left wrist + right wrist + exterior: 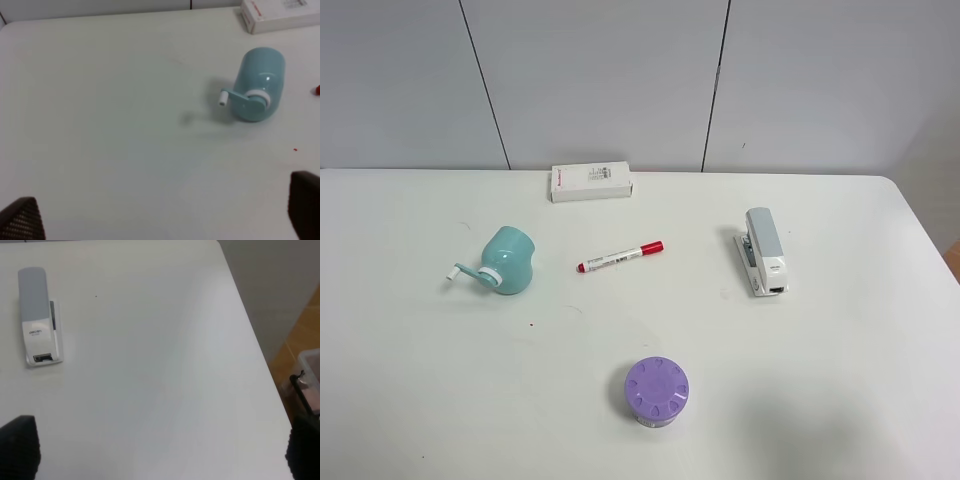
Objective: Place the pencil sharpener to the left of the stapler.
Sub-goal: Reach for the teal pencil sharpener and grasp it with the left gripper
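Observation:
The mint-teal pencil sharpener lies on its side at the table's left, its pale crank handle pointing left; the left wrist view shows the pencil sharpener too. The white stapler with a grey top arm lies at the right, and the stapler also shows in the right wrist view. Neither arm appears in the exterior high view. My left gripper is open, its fingertips far apart and well short of the sharpener. My right gripper is open too, fingertips wide apart, nothing between them.
A red-capped marker lies between sharpener and stapler. A white rectangular box sits at the back edge. A purple round lidded jar stands at the front middle. The table's right edge drops to the floor.

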Controlling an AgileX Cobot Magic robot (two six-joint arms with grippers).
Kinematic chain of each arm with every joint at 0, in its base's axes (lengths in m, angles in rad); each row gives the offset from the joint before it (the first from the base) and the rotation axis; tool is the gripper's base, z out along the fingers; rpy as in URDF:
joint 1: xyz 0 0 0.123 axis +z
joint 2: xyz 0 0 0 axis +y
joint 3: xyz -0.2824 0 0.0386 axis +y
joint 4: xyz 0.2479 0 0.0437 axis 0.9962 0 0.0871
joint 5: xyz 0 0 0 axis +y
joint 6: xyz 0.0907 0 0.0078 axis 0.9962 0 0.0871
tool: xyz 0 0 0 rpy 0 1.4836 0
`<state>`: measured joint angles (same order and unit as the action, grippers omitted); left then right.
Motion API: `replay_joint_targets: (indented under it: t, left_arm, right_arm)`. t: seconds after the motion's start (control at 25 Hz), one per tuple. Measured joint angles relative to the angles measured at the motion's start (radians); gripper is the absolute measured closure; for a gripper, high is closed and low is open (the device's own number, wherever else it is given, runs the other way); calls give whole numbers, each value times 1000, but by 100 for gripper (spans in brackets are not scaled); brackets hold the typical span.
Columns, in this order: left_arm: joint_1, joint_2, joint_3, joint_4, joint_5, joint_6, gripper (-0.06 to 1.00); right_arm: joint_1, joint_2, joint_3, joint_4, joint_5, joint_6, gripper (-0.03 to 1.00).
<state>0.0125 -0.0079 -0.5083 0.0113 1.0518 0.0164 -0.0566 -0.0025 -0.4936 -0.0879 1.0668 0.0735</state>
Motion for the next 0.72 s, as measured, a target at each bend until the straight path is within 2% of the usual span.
replay_joint_targets:
  t: [0.72]
  left_arm:
    - [0,0,0,0,0,0,-5]
  right_arm:
    - [0,0,0,0,0,0,-2]
